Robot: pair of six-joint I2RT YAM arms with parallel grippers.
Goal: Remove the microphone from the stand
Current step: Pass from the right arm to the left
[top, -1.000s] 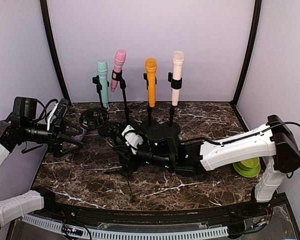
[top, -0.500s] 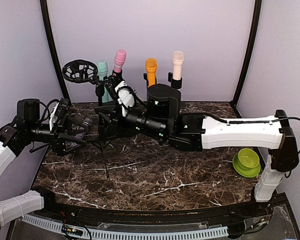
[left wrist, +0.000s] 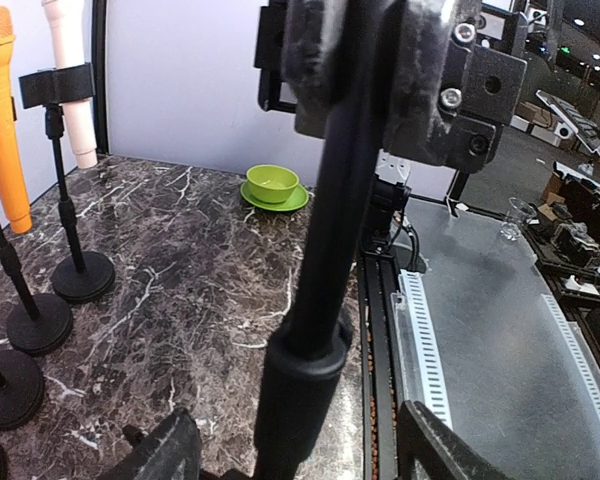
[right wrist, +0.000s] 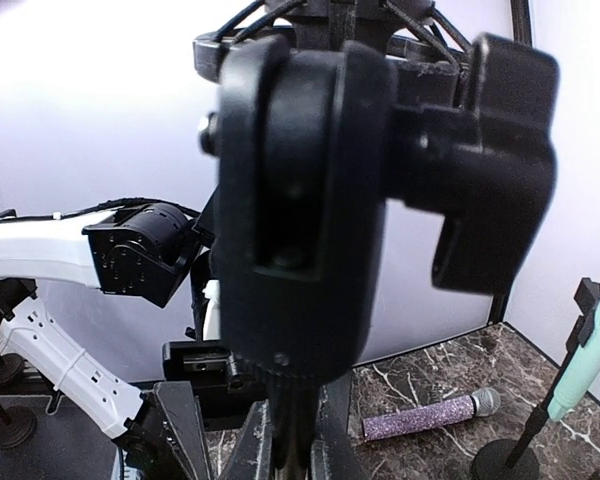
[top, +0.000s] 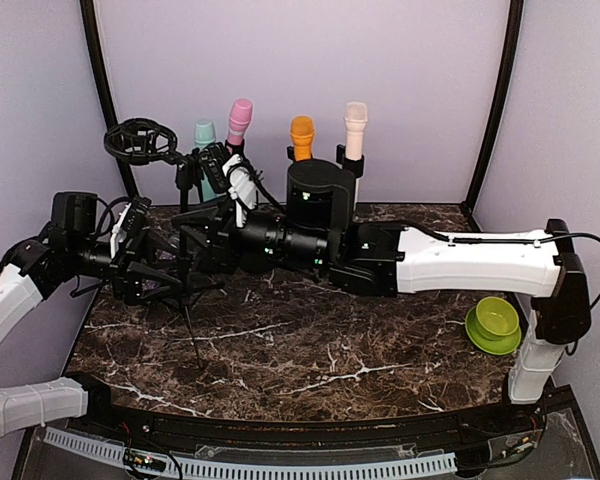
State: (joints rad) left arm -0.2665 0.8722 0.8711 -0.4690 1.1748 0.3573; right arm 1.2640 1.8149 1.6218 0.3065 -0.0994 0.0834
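My right gripper is shut on the pole of a black tripod stand and holds it upright above the table. The stand's empty round shock mount is at the top; its head fills the right wrist view, with my right gripper clamped on the pole below. My left gripper is open with the lower pole between its fingers, not touching. A purple glitter microphone lies on the table behind the stand.
Teal, pink, orange and cream microphones stand in stands along the back wall. A green bowl sits on the right, also seen in the left wrist view. Round stand bases sit behind.
My right arm has lifted the stand from low at the table's centre, turned it upright and carried it left. My left gripper has begun closing around its lower pole.
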